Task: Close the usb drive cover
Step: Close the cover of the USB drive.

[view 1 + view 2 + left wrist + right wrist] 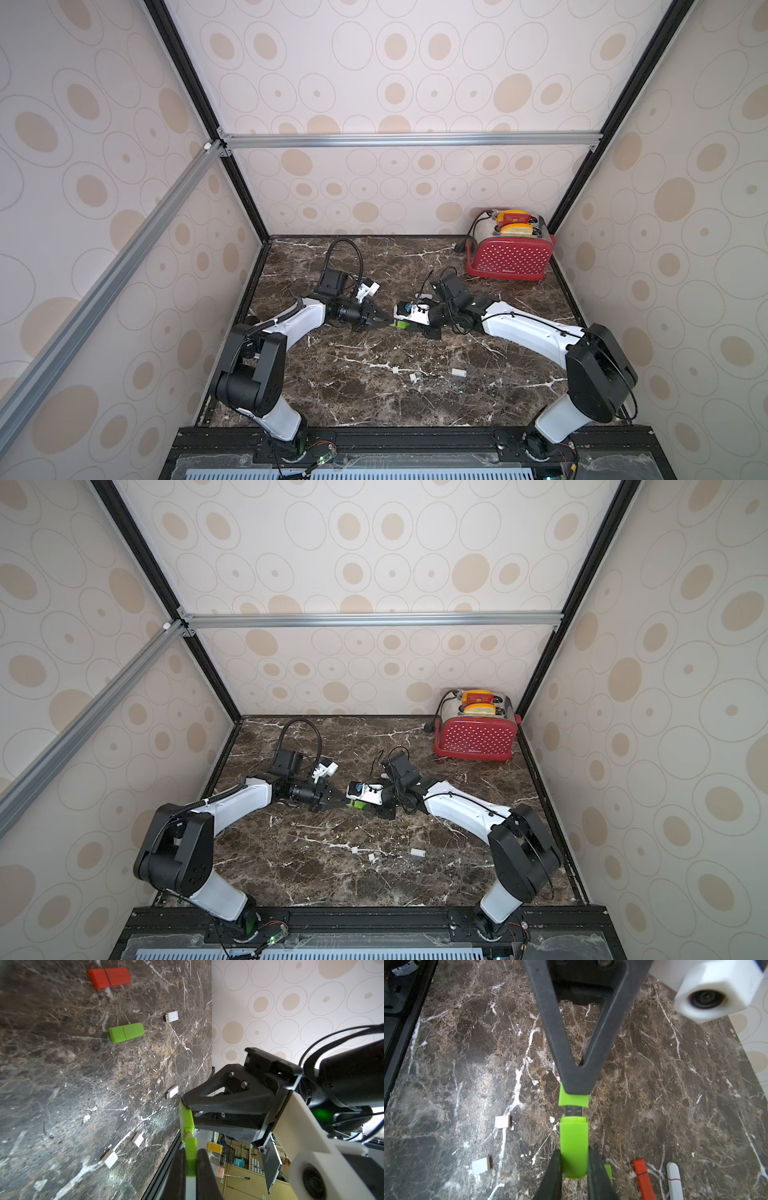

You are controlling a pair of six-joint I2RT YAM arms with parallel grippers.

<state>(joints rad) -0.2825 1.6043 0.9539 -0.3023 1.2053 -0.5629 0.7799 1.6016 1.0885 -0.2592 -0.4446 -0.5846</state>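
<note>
The green usb drive (573, 1142) hangs in the air above the marble table (332, 374), between the two arms near the table's middle. My right gripper (574, 1151) is shut on its body. Its metal plug (574, 1110) still shows. The green cover (573, 1100) sits at the plug's tip and is pinched by my left gripper (575, 1088), which is shut on it. In the left wrist view the cover (190, 1153) lies between my left gripper's (191, 1152) own fingers, with the drive body (186, 1120) beyond it. In both top views the green drive (401, 324) (355, 804) is mostly hidden by the wrists.
On the table lie a capped red drive (109, 978), a capped green drive (126, 1032), two uncapped white drives (172, 1016) (172, 1092) and two loose white caps (137, 1139) (109, 1158). A red toaster (509, 257) stands at the back right corner.
</note>
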